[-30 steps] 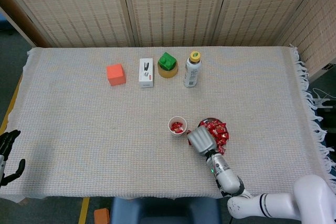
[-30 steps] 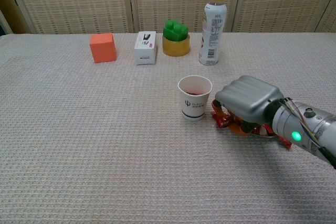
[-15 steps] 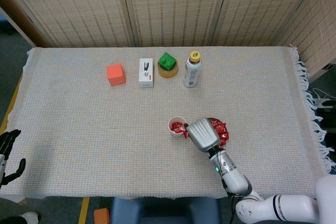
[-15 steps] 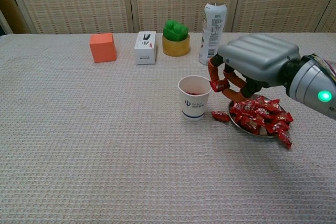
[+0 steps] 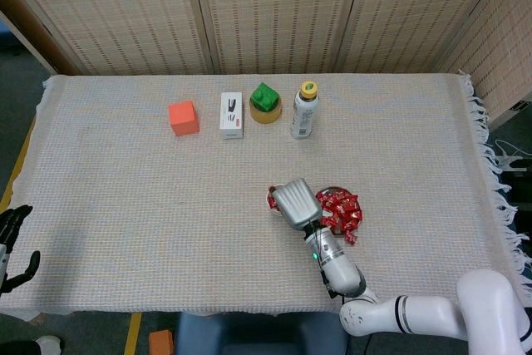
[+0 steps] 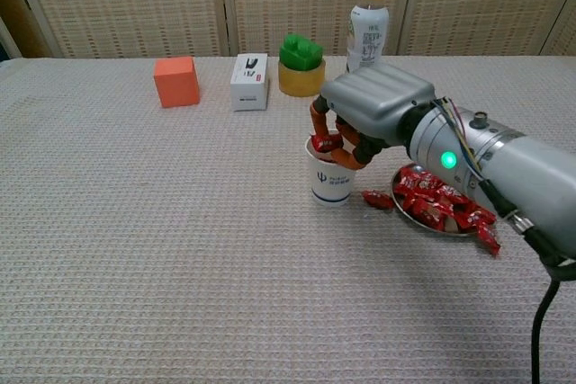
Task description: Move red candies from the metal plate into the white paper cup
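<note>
Worktop (image 6: 135,249): cloth-covered. Right robot hand (image 6: 360,119) hovers over white paper cup (image 6: 329,182), fingers curled down pinching a red candy (image 6: 326,143) above the mouth, placed for release. Metal plate (image 6: 423,218) just beside, heaped with candies; one stray (image 6: 377,200) lies between. Left robot hand (image 5: 12,234) idle at the edge, empty, fingers loosely apart

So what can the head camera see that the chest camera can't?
Only the head view shows the left hand, off the table's left edge, and the table's fringed right edge. Only the chest view shows the red candy pinched in the right hand over the white paper cup, and a stray candy on the cloth beside the metal plate. Both show the orange cube, white box, green block and bottle.
</note>
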Motion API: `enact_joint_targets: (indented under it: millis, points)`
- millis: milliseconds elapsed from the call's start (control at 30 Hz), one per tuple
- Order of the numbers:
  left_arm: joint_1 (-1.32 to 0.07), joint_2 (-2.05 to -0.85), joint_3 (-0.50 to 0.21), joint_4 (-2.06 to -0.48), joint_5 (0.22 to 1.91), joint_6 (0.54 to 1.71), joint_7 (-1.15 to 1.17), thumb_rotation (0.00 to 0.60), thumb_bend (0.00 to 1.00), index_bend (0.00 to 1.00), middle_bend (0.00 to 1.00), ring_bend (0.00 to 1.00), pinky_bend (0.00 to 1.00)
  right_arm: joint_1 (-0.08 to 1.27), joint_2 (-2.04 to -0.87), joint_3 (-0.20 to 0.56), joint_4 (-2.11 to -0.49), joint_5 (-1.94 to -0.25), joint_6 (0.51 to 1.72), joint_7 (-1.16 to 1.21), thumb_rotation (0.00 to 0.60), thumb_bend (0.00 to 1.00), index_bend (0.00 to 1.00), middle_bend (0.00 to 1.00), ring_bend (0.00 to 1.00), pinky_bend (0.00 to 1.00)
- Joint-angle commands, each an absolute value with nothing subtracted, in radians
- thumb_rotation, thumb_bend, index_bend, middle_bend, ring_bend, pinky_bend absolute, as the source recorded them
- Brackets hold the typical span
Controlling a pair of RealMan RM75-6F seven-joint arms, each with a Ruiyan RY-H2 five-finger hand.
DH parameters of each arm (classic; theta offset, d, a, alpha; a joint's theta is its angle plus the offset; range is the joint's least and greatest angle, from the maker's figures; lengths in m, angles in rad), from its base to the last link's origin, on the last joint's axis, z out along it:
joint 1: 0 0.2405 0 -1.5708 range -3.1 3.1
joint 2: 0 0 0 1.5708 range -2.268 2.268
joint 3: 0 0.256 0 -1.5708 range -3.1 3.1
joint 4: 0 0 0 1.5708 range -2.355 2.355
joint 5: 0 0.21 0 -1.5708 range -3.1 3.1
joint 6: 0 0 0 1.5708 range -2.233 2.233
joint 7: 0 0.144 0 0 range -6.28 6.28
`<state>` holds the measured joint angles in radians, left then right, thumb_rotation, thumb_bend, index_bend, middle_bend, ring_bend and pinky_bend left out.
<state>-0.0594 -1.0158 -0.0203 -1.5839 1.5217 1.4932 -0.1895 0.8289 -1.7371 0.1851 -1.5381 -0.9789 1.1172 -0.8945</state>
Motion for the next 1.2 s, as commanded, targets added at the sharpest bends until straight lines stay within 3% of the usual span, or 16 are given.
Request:
enact_joint_targets:
  millis: [33, 167, 267, 500, 700, 1200]
  points:
    - [-0.059, -1.016, -0.02, -1.584, 1.523, 1.495, -0.191, 0.6, 0.48, 0.0, 0.04, 0.0, 0.22, 0.832, -1.736, 0.186, -1.536, -0.967, 1.114, -0.901, 0.6, 0.37, 0.39, 0.81, 0.85, 1.0]
    - [-0.06, -1.016, -0.019, -1.583, 1.525, 1.494, -0.189, 0.6, 0.48, 0.0, 0.04, 0.0, 0.22, 0.829, -1.715, 0.181, -1.556, -0.966, 1.115, -0.899, 0.6, 0.37, 0.22, 0.81, 0.85, 1.0]
    - [-0.06, -1.018, -0.019, -1.584, 1.525, 1.494, -0.184, 0.6, 0.48, 0.0, 0.04, 0.0, 0.22, 0.825, -1.696, 0.174, -1.576, -0.969, 1.122, -0.901, 0.6, 0.37, 0.19, 0.81, 0.85, 1.0]
    - [-0.055, -1.016, -0.021, -1.584, 1.524, 1.504, -0.191, 0.6, 0.48, 0.0, 0.04, 0.0, 0.22, 0.75, -1.603, 0.108, -1.646, -1.057, 1.185, -0.82, 0.6, 0.37, 0.22, 0.81, 0.85, 1.0]
    - [-0.06, -1.022, -0.018, -1.587, 1.528, 1.495, -0.17, 0.6, 0.48, 0.0, 0.04, 0.0, 0.22, 0.702, -1.551, 0.044, -1.629, -1.058, 1.166, -0.795, 0.6, 0.34, 0.25, 0.81, 0.85, 1.0]
    - [-0.059, -1.024, -0.02, -1.59, 1.522, 1.496, -0.158, 0.6, 0.48, 0.0, 0.04, 0.0, 0.23, 0.725, -1.661, 0.063, -1.459, -1.015, 1.04, -0.741, 0.6, 0.33, 0.29, 0.81, 0.85, 1.0]
